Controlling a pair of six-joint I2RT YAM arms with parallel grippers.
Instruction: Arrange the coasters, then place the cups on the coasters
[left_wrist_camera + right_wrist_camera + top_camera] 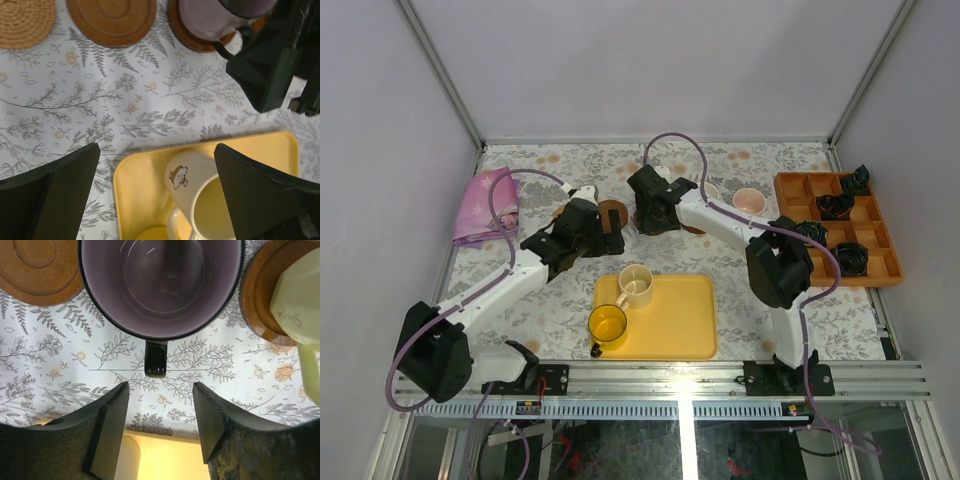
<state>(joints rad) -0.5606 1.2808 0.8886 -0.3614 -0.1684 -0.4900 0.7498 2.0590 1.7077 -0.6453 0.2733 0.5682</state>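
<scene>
Right gripper (pixel 160 390): jaws apart, nothing between them. The purple cup (pixel 160 285) stands upright on a dark coaster (pixel 187 37), and its handle (pixel 156 357) points at the gap, just beyond the fingertips.

Risk: on retreat, a finger hooks the handle and drags the cup off its coaster.

Left gripper (pixel 156 150): jaws wide and empty, hovering over the cream cup (pixel 192 200) on the yellow tray (pixel 135 170).

Risk: an off-centre descent clips the rim, tips the cup or knocks the yellow cup (pixel 607 325) nearby (the two grippers also work close together, so a clash is possible).
</scene>
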